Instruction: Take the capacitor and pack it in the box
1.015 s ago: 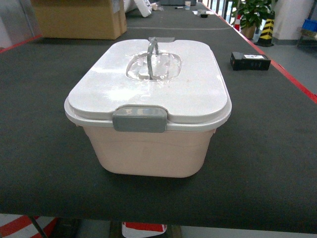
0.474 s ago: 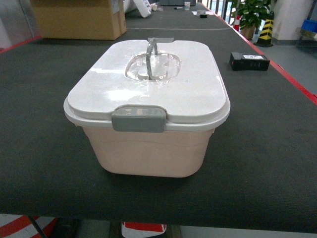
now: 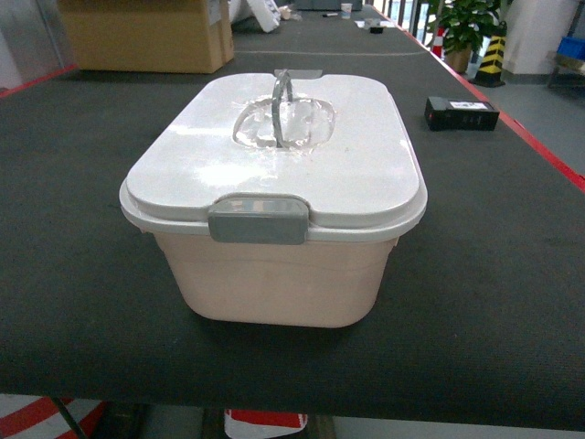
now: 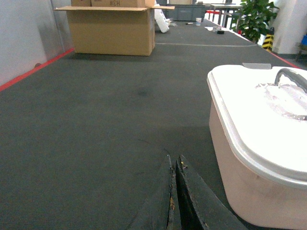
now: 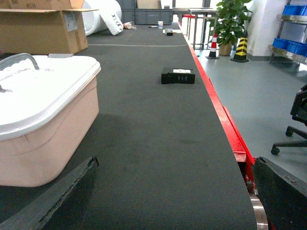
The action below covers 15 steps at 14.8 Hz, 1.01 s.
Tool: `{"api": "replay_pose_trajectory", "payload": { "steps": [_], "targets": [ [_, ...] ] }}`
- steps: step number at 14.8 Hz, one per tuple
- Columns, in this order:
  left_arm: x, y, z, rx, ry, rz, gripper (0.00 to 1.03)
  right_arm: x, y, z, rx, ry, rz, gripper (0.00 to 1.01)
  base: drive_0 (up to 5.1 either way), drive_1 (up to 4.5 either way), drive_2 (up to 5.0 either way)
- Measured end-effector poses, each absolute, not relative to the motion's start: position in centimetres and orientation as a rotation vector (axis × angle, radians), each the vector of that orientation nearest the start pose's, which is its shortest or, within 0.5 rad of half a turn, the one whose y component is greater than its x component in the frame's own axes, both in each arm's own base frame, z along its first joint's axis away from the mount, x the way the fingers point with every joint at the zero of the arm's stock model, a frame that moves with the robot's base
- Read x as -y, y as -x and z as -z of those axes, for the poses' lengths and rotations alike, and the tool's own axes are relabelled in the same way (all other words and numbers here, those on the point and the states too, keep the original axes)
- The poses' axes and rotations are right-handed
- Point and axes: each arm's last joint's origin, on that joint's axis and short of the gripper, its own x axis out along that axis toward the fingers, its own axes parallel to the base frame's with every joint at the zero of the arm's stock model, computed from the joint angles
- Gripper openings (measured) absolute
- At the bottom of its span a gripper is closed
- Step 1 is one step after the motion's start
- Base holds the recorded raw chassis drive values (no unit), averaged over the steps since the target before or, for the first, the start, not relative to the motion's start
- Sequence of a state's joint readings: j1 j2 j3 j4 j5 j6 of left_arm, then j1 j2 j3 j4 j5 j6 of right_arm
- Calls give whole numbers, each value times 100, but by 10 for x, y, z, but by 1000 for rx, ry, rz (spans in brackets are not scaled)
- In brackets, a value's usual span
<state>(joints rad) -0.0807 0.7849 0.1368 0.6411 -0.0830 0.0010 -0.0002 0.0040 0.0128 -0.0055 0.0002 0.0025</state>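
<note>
Left gripper moved down and closed since the earlier frames; box only a hair shifted in the head view, arms out of that view.

Table (image 3: 73, 302): dark grey mat, red edge strip on the right.
Cardboard carton (image 3: 146, 35): brown, far left, flaps open.
Box (image 3: 274, 274): pale pink tub at table centre, white lid (image 3: 274, 155) seated, grey latch (image 3: 257, 219) at the near rim, grey handle (image 3: 281, 96) upright. Contents hidden.
Black case (image 3: 462, 113): flat, far right, well apart from box.
Left gripper (image 4: 175, 191): fingers pressed together, empty, just left of box.
Right gripper (image 5: 177, 201): fingers spread wide, empty, just right of box.
Capacitor: not visible anywhere.
</note>
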Motion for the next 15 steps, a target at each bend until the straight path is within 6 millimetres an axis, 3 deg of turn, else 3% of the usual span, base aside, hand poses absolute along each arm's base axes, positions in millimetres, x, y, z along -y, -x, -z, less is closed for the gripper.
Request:
{"api": "replay_pose_trajectory", "payload": {
  "steps": [2,6,15],
  "targets": [
    [-1,-152,-184,-9,0,-18,2,0,-97,-167,3,-3,1,98,0,0,0],
    [0,-120,-171,14,-1,2,2,0,-97,-167,3,-2,0,98,0,0,0],
    [0,-114,-171,18,-1,2,2,0,-97,-167,3,-2,0,98,0,0,0]
  ]
}}
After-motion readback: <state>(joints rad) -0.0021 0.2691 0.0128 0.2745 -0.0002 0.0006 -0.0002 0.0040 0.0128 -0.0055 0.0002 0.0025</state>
